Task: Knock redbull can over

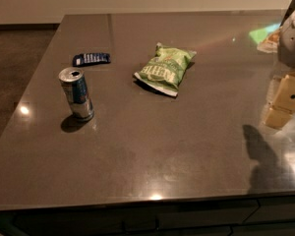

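- Counter [152,146]: dark, glossy, grey-brown top. It fills most of the camera view, and its front edge runs along the bottom.
- Redbull can [77,94]: stands upright on its base on the left part of the counter, near the left edge. The body is blue and silver. The silver top faces up with its opening visible. A small dark shadow lies at its foot on the left side. Nothing touches the can.
- Dark-blue packet [91,58]: lies flat on the counter behind the can, near it but clearly apart.
- Green chip bag [164,69]: lies flat near the middle of the counter, to the right of the can and further back, well apart from it.
- Hand [285,104]: at the right edge of the view, partly cut off by the frame. Pale beige blocks sit below a grey housing. It is over the right side of the counter, well apart from the can and touching none of the items. It is spread wide.
- Hand's shadow [265,156]: a dark patch on the counter below and in front of the hand.
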`<state>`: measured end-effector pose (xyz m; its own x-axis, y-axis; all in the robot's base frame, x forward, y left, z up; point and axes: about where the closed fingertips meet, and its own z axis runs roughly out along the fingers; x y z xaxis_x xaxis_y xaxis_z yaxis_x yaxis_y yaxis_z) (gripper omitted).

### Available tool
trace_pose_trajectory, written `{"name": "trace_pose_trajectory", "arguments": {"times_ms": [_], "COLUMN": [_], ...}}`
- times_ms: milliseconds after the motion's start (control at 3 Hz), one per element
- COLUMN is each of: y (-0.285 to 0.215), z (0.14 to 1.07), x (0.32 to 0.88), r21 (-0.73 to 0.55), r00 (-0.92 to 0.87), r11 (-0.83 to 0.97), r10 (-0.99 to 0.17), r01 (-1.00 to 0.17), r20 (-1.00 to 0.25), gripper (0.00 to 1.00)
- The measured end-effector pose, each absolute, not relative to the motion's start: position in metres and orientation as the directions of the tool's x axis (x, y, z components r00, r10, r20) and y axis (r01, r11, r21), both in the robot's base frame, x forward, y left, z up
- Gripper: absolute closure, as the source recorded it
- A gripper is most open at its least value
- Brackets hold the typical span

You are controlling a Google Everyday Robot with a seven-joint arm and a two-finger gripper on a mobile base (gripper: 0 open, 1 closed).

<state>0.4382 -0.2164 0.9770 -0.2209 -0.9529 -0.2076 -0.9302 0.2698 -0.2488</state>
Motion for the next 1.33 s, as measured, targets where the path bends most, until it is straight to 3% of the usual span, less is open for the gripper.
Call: {"name": "trace_pose_trajectory", "arguments": {"times_ms": [667,1333], "y": [-0.196,-0.084], "z": [0.978,0.977], "x": [0.442,0.466], "r21": [-0.253,-0.286], "r00": [-0.176,0.014], "r11": [0.236,0.099], "r10": [-0.955,-0.93], "r01": [-0.938,-0.953], "r20": [-0.237,-0.368], "gripper": [0.0,0.0]}}
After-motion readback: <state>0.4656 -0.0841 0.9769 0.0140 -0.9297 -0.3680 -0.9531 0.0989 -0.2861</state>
